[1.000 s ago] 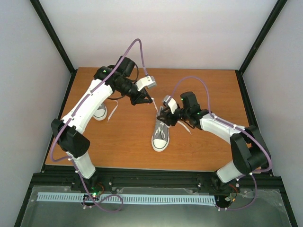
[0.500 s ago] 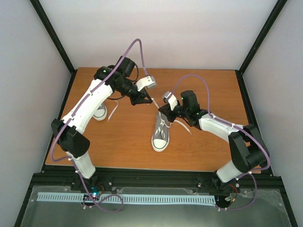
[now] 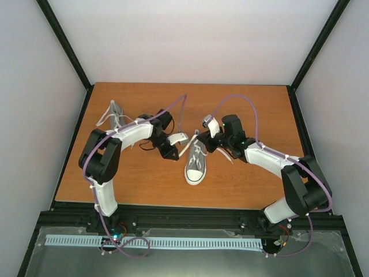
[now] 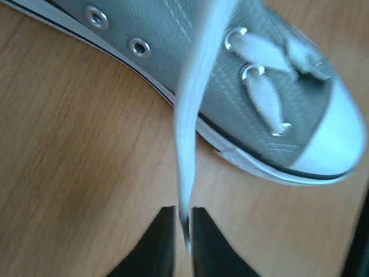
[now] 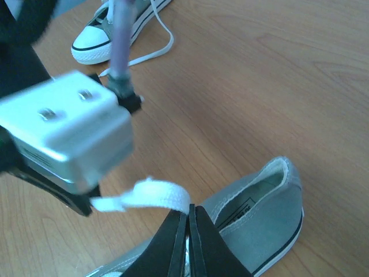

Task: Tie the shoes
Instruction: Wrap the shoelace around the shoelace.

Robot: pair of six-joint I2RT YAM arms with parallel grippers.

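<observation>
Lace-handling step on the centre shoe (image 3: 196, 166), which lies mid-worktop (image 3: 248, 184) with its toe toward the near edge. The second shoe (image 3: 115, 113) lies far left, its laces loose. My left end effector (image 4: 183, 234) is slightly open around a white lace (image 4: 193, 109). My right end effector (image 5: 188, 222) is pinched shut on lace beside it; I cannot tell whether it is the same strand. The next move, I judge, calls for keeping tension while crossing the strands.

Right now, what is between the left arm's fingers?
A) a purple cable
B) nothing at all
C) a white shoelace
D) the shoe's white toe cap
C: in the left wrist view a white lace runs from the grey shoe straight down into the left fingers, which are slightly open around it.
</observation>
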